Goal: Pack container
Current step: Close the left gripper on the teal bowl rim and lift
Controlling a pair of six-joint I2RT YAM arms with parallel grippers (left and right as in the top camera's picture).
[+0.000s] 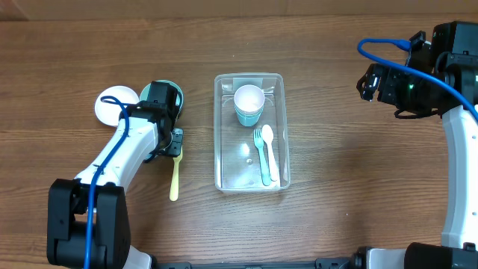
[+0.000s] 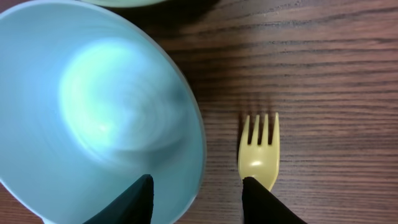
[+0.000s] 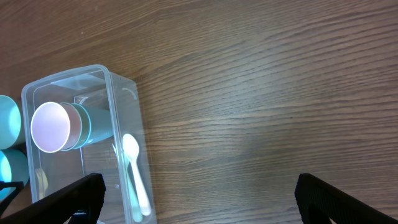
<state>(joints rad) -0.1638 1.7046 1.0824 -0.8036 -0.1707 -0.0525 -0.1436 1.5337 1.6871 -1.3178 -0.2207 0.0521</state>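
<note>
Currently in hand: fetching a loose item from the table's left side. The task looks about half done.
Next move, as judged: close across the bowl's rim without catching the fork, lift, and carry the bowl rightward to the tub's bare end.
Loose items at left: round white dish beside a round teal plastic bowl, with a yellow plastic fork just beside the bowl.
State of left gripper: partly open and holding nothing. One fingertip is over the bowl's inside and the other over the fork's neck, with the rim between them. Contact cannot be told.
Centre: clear rectangular plastic container, holding stacked teal and white cups, a teal plastic fork and a white plastic spoon.
State of right gripper: wide open and empty, over bare wood well apart from the container, on its right.
</note>
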